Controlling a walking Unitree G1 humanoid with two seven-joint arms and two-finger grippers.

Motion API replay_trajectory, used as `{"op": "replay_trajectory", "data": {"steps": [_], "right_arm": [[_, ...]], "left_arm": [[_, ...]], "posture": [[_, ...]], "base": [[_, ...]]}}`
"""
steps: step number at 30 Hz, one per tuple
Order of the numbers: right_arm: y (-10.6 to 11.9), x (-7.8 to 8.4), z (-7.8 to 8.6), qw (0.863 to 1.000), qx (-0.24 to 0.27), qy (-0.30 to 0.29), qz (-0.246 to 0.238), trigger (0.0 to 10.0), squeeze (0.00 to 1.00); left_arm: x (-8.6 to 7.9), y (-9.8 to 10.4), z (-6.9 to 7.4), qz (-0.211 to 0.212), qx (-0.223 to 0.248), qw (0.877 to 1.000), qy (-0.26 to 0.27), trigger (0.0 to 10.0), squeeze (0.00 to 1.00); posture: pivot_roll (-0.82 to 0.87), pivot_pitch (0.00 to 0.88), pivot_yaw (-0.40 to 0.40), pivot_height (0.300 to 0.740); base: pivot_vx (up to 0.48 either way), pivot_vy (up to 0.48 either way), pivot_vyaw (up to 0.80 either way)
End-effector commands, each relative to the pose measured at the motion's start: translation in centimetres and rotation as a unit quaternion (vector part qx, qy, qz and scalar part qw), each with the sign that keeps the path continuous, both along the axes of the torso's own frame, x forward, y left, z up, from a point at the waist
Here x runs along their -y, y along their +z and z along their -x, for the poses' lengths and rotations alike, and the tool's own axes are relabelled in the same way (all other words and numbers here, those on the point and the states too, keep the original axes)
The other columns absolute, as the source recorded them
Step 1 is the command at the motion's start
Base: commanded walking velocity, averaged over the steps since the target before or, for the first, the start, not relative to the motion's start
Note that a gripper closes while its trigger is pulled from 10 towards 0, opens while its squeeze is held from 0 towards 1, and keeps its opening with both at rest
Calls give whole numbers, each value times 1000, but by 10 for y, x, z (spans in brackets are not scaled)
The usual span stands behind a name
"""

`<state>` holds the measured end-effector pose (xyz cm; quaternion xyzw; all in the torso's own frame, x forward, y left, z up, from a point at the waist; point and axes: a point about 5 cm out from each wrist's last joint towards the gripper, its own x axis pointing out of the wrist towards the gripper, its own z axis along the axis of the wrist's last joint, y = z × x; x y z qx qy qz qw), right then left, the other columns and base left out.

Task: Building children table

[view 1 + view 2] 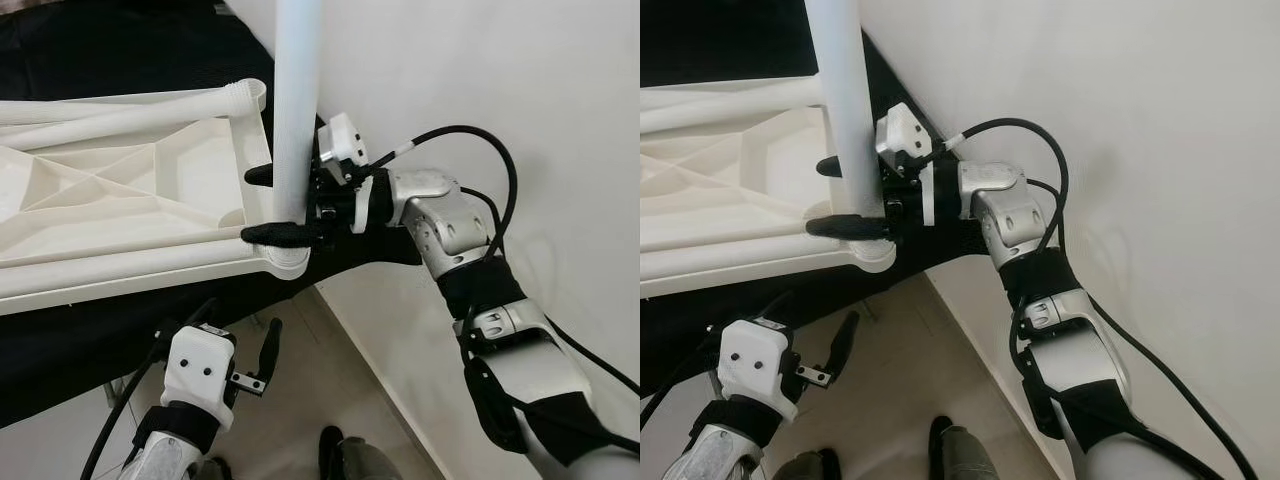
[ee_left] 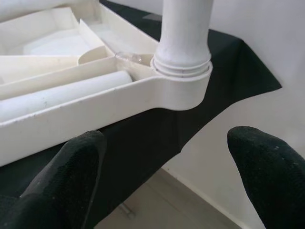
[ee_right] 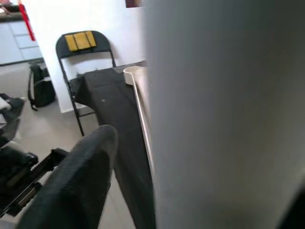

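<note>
While my right gripper (image 1: 272, 205) is open around the upright white leg (image 1: 296, 100) at frame centre, that leg is sitting in the corner socket of the upturned tabletop (image 1: 120, 190) at left; my left gripper (image 1: 262, 352) is hanging open below.

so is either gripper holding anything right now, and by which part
No, the right gripper is open around the upright white table leg near its lower end, just above the corner socket. The left gripper is open and empty.

White table leg (image 1: 296, 100), white tabletop (image 1: 120, 190), black cloth (image 1: 120, 330), black-fingered right end effector (image 1: 275, 205).
</note>
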<state>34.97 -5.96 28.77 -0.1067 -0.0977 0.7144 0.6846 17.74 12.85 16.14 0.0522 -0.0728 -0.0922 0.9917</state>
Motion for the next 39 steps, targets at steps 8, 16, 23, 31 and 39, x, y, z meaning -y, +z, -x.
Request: {"op": "replay_trajectory", "data": {"steps": [8, 16, 23, 31, 39], "right_arm": [[-9, 4, -6, 1000, -5, -21, -6, 0, 0], [-55, -21, -5, 924, -56, -372, -68, 0, 0], [-72, -54, 42, 882, -64, -461, -76, 0, 0], [-49, -70, 36, 903, -38, -410, -119, 10000, 0], [-37, -73, 44, 947, -59, -288, -132, 10000, 1000]], "left_arm": [[1, -1, 2, -3, -11, 1000, -5, 10000, 0], [1, -2, -2, -3, -9, 1000, -3, 10000, 0], [-1, -4, -8, -6, -8, 1000, -4, 10000, 0], [-1, -7, -19, -8, -2, 1000, -2, 10000, 0], [1, -8, -21, -6, 0, 1000, -2, 10000, 0]], "posture": [[112, 322, -94, 740], [83, 312, -101, 740], [55, 288, -85, 740], [56, 244, -93, 740], [63, 237, -97, 740]], "base": [[0, 0, 0], [0, 0, 0], [0, 0, 0], [0, 0, 0], [0, 0, 0]]}}
